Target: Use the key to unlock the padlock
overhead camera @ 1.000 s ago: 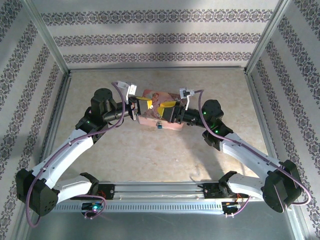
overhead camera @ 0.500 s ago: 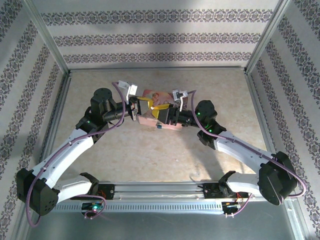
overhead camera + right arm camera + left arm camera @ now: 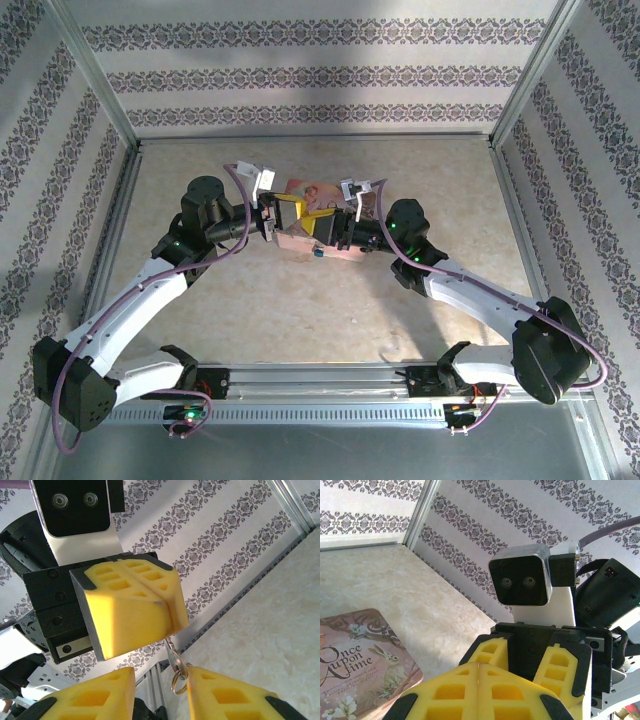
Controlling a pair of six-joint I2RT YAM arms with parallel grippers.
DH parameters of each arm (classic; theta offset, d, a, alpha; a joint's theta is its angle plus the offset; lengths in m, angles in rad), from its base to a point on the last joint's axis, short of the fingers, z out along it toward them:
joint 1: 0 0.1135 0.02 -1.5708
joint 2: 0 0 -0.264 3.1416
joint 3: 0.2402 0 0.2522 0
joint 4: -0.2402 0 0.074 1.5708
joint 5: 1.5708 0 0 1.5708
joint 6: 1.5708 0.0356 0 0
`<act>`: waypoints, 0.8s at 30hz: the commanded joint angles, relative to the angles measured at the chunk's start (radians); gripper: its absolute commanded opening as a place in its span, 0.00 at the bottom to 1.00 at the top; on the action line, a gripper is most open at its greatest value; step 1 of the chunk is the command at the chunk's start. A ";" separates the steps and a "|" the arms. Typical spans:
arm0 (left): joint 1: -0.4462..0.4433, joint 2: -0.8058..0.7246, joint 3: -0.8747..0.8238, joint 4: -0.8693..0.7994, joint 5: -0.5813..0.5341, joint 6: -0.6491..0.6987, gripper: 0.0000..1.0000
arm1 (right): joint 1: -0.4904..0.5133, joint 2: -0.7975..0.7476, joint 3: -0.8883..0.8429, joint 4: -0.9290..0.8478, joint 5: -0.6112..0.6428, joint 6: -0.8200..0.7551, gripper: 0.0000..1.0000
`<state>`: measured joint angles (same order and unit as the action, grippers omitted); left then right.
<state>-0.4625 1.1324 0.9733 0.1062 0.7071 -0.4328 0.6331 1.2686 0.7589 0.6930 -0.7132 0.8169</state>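
The key (image 3: 172, 656) is a thin metal sliver with a small ring (image 3: 178, 683). It hangs from the tip of my left gripper (image 3: 169, 611), whose yellow fingers are pressed together on it. My right gripper (image 3: 160, 692) is open just beneath, and the key's ring touches its right-hand finger (image 3: 225, 695). In the top view, both grippers meet above the pink tin (image 3: 305, 190), the left gripper (image 3: 284, 212) facing the right gripper (image 3: 322, 224). The tiny blue padlock (image 3: 316, 252) sits at the tin's near edge, below both grippers.
The pink illustrated tin (image 3: 355, 665) lies on the beige marble-look floor (image 3: 330, 310). Patterned walls and metal frame rails (image 3: 310, 140) enclose the workspace. Open floor lies in front of the tin and to both sides.
My right arm has swung left, bringing its open gripper closer to my left gripper above the tin. The left arm and the padlock have stayed in place.
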 commanded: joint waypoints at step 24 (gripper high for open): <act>0.007 -0.020 0.013 0.052 -0.016 0.017 0.19 | 0.004 -0.012 0.008 -0.035 0.030 -0.026 0.00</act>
<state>-0.4625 1.1324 0.9733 0.1104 0.7044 -0.4294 0.6327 1.2762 0.7593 0.6693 -0.6918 0.8299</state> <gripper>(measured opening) 0.151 0.044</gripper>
